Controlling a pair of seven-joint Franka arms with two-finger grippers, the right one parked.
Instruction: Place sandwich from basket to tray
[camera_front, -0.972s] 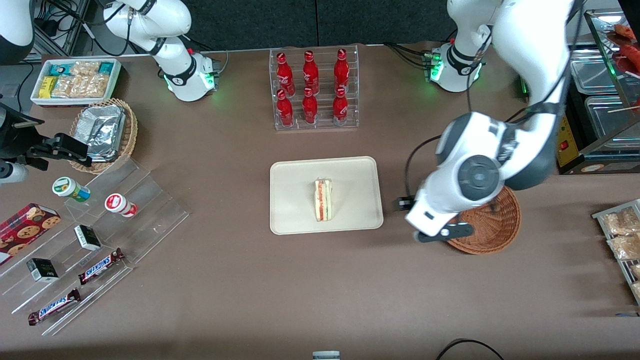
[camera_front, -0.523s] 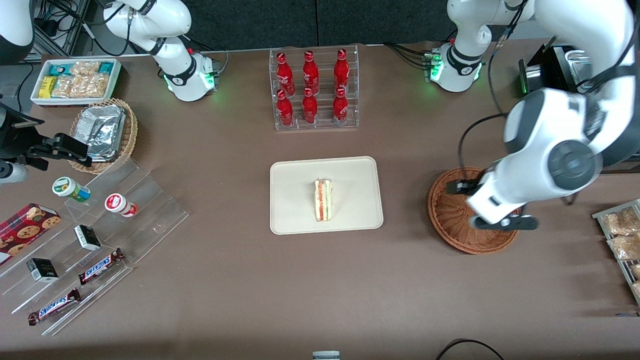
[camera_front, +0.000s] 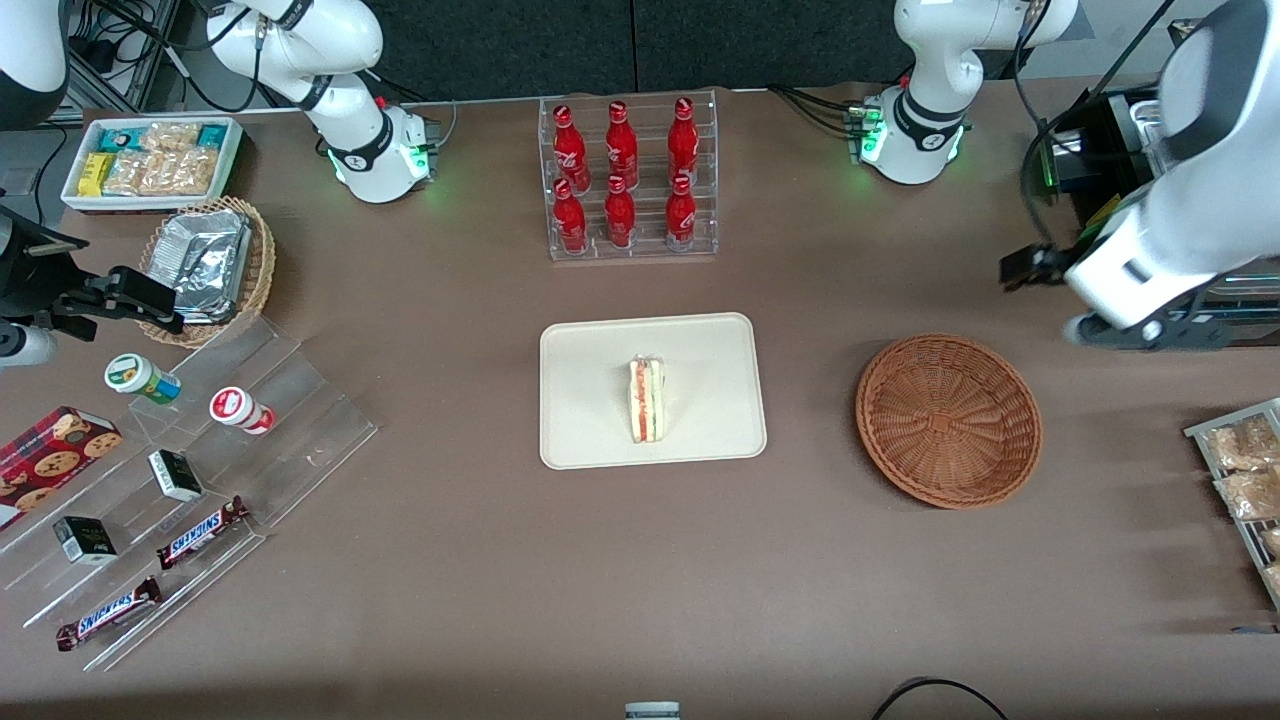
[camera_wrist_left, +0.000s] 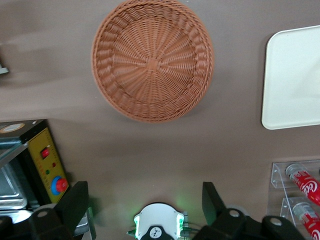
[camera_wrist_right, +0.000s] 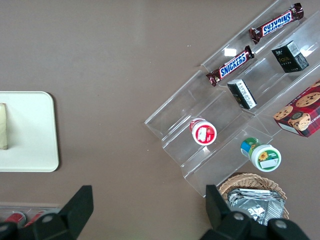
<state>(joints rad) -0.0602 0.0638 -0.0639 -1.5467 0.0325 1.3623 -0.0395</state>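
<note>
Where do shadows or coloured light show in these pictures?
Front view: soft shadows edge the tray and the basket; green light glows at both arm bases. Left wrist view: the open gripper hangs above the table, one green-lit base showing between its jaws.

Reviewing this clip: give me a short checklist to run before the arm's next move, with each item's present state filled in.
1. Sandwich lies on the tray, inside the rim: ok.
2. Basket holds nothing more to move; its woven floor shows bare in the left wrist view: ok.
3. Gripper is open and carries nothing: ok.
4. Gripper hangs high, toward the working arm's end of the table, farther from the front camera than the basket, touching neither basket nor tray: ok.
5. Bottle rack stands undisturbed with six red bottles upright: ok.
</note>
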